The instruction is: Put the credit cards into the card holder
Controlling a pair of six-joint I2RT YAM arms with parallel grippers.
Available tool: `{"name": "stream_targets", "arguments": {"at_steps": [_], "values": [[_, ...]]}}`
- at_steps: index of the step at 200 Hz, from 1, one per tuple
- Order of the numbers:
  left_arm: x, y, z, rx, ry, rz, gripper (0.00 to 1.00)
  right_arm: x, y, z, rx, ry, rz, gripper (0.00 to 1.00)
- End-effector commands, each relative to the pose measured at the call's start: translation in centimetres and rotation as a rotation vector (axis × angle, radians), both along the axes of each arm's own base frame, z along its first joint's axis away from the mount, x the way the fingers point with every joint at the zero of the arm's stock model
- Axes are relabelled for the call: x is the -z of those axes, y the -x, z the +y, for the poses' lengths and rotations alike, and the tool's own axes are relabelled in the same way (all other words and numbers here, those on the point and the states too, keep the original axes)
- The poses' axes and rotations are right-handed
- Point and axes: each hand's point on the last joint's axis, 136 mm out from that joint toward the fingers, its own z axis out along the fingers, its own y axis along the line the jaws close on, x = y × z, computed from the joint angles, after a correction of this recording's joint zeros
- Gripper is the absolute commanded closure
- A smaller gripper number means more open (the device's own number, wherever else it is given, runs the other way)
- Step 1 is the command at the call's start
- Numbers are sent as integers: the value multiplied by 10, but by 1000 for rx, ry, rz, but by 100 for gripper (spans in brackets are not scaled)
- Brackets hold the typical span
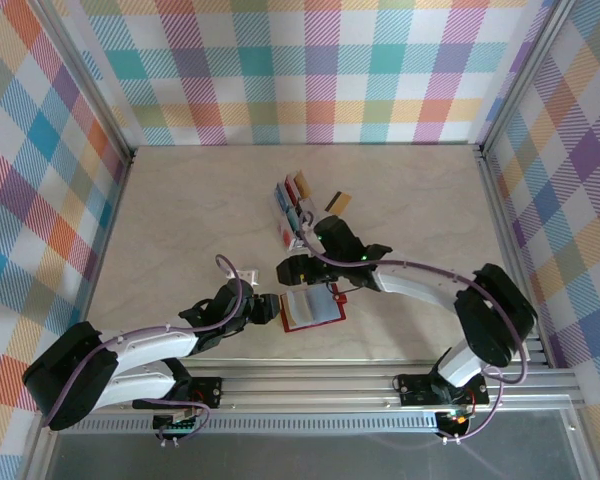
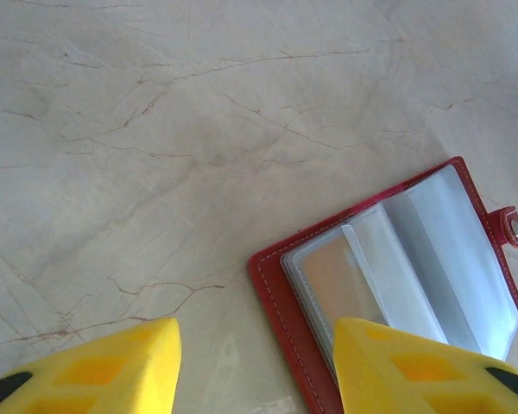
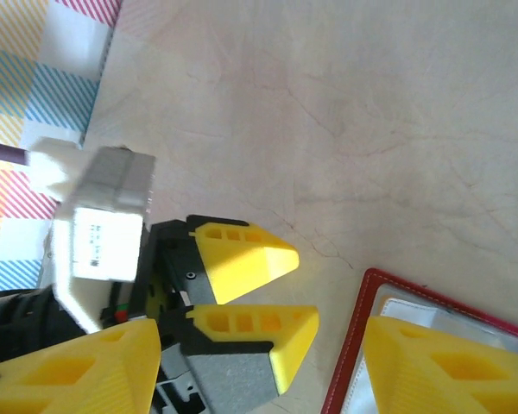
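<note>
Card holder, a red leather-like wallet (image 1: 310, 307), lies open on the pale marble tabletop (image 1: 180, 220) just beside my spread, empty left hand (image 2: 255, 332) and right hand (image 1: 283, 270); unpinned, it may slide or flop shut when I push in the coloured plastic credit cards (image 1: 338, 202).

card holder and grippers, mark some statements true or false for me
1. The card holder lies open on the table. True.
2. The left gripper is shut on a card. False: it is open and empty.
3. The card holder is blue. False: it is red.
4. The right gripper is open. True.
5. Every card is in the holder. False: several credit cards sit farther back on the table.
</note>
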Motion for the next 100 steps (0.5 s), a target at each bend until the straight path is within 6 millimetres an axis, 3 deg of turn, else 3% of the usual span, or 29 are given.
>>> {"name": "stream_targets", "arguments": {"at_steps": [1, 50, 78, 100], "values": [[-10, -5, -5, 13, 10, -17, 48, -18, -26, -25, 86, 54, -64, 37], [-20, -18, -8, 23, 25, -32, 44, -48, -85, -58, 215, 60, -160, 49], [-35, -34, -15, 30, 68, -38, 43, -67, -128, -62, 248, 85, -223, 57], [-47, -51, -18, 21, 101, -38, 43, -68, -166, -60, 259, 102, -220, 60]]}}
